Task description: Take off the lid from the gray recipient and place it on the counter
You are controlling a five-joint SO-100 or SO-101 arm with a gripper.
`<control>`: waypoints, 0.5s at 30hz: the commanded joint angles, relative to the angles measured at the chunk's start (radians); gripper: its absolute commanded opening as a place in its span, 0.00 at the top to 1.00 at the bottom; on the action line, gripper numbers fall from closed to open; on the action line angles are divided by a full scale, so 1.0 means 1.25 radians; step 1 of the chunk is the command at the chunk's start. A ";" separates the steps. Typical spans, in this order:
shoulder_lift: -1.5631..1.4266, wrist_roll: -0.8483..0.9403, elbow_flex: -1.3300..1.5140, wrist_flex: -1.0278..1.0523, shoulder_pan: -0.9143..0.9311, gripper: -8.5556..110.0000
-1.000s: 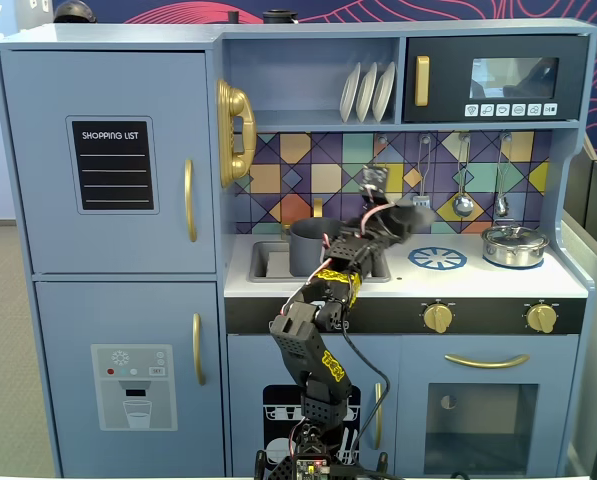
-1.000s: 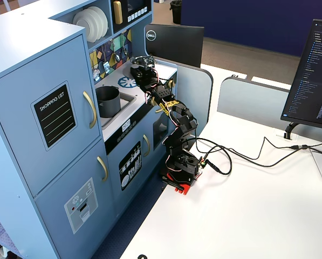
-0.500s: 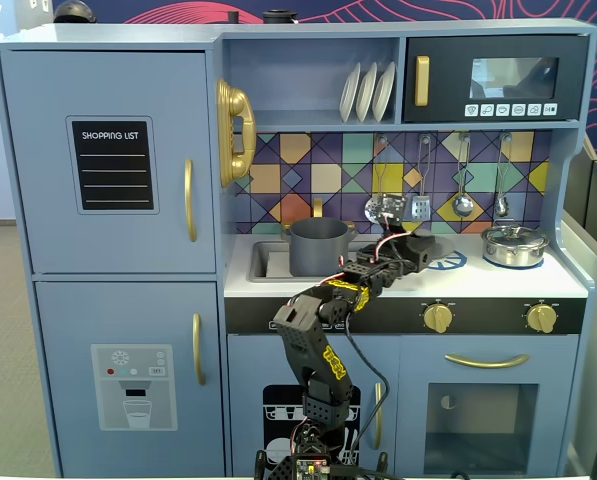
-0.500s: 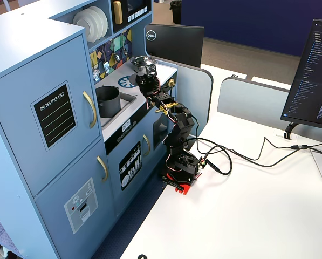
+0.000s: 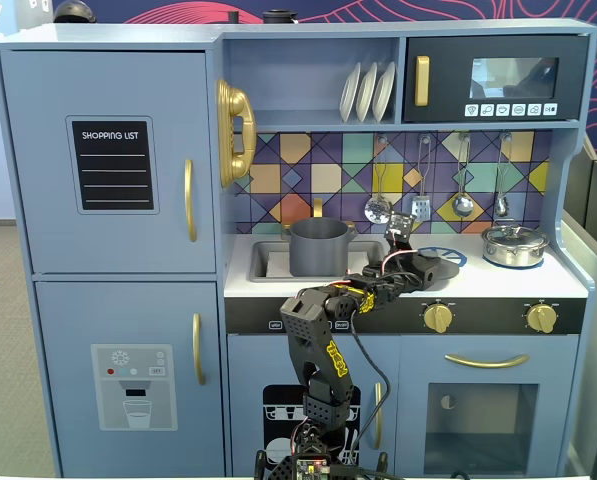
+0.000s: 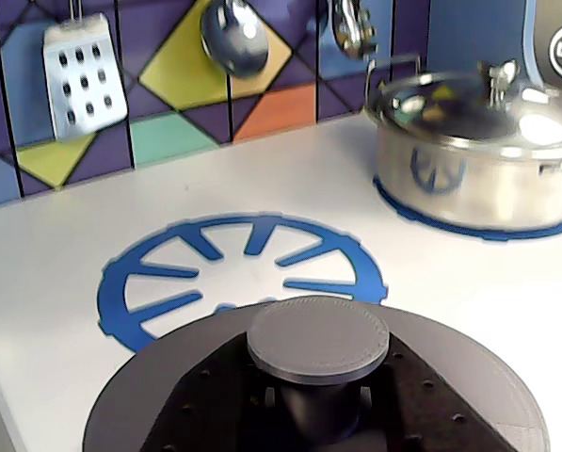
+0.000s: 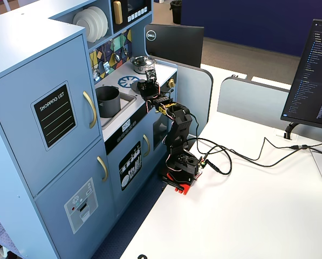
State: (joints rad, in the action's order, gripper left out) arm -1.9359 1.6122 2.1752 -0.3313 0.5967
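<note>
my gripper (image 6: 320,414) is closed on the knob of the lid (image 6: 469,395), which hangs flat, just above the counter (image 6: 64,254) near the burner (image 6: 168,282).

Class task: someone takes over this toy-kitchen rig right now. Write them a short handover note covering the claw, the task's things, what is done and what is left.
Claw: shut on the knob of the dark gray lid, holding it low over the front of the white counter, just in front of the blue printed burner.
Gray pot: standing open in the sink, lid off.
Steel pot: on the counter to the right in the wrist view, uninvolved.
Done: lid lifted off and carried across.
Left: confirm that the lid rests on the counter, open the claw, withdraw.
</note>
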 commanded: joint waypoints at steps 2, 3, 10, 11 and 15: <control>0.004 -0.005 -0.005 -0.040 0.005 0.93; 0.009 -0.006 -0.004 -0.047 0.002 0.93; 0.042 -0.004 -0.009 -0.063 -0.009 0.93; 0.049 -0.004 -0.011 -0.064 -0.009 0.93; 0.085 -0.004 -0.032 -0.087 -0.010 0.93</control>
State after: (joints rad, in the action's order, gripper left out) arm -1.8392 1.6030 2.1767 -0.4019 0.5890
